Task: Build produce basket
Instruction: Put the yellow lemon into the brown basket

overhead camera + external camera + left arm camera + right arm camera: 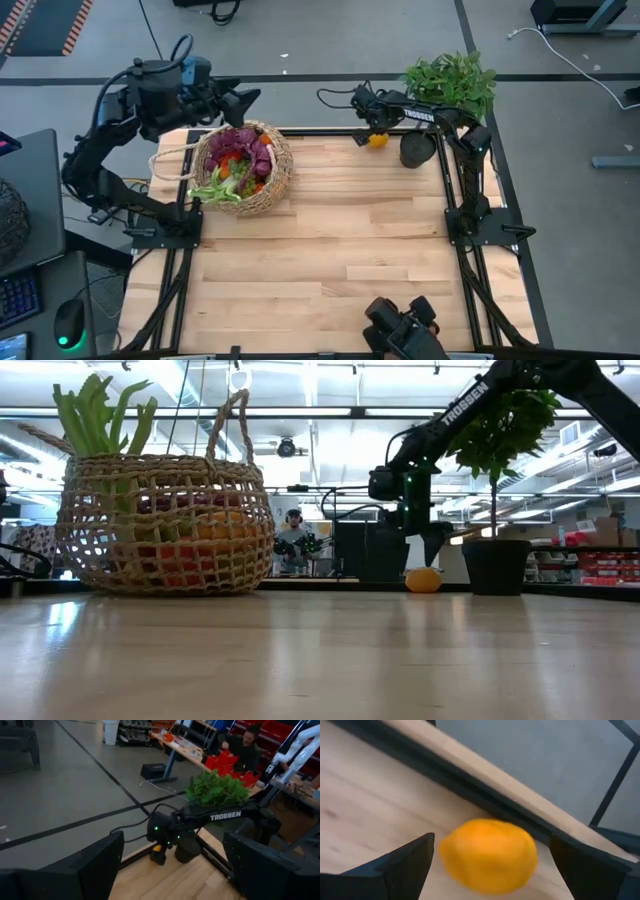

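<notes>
The tan woven basket (245,168) stands on the table's far left part, filled with produce: purple cabbage-like leaves, leafy green stalks and red and orange pieces (236,158). Its thin handle loops up (228,422). My left gripper (243,101) hovers open above the basket's far rim and holds nothing (172,870). A yellow-orange round fruit (378,140) lies on the table by the far edge. My right gripper (373,128) hangs open over it, pointing steeply down. In the right wrist view its fingers (492,865) stand on either side of the fruit (489,855) with gaps showing.
A leafy potted plant (450,82) in a black pot (497,565) stands at the far right corner, close beside the fruit. The dark table frame (470,785) runs just behind the fruit. A dark device (405,330) sits at the near edge. The table's middle (330,260) is bare wood.
</notes>
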You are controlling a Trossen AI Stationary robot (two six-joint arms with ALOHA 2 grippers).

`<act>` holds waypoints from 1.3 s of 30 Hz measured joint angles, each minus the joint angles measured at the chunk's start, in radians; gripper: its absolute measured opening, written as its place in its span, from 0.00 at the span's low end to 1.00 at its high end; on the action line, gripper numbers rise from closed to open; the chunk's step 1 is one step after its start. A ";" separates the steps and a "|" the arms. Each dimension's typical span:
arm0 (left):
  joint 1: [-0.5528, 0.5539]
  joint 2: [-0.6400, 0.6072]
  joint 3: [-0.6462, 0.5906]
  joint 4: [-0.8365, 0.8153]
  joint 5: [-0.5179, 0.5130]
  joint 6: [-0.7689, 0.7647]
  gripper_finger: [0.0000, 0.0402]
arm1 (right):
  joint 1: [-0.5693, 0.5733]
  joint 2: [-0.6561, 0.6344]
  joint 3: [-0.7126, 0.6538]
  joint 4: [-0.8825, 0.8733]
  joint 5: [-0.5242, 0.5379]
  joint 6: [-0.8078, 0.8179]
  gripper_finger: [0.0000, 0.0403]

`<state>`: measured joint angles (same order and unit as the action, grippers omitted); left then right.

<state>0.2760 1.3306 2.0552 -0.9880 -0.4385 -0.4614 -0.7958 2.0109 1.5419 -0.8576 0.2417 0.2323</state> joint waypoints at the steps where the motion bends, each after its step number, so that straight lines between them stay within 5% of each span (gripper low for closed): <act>1: 0.000 0.002 0.000 -0.001 0.000 0.000 0.86 | -0.003 0.000 0.000 0.013 0.000 0.001 0.99; 25: 0.000 0.014 0.000 -0.079 0.044 -0.031 0.86 | -0.007 0.000 -0.001 -0.037 -0.040 0.220 0.98; 39: -0.071 0.013 0.000 -0.155 0.044 -0.053 0.86 | 0.042 -0.003 -0.151 0.011 0.010 0.213 0.98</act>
<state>0.2049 1.3437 2.0552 -1.1427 -0.3948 -0.5148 -0.7541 2.0075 1.3911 -0.8466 0.2522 0.4451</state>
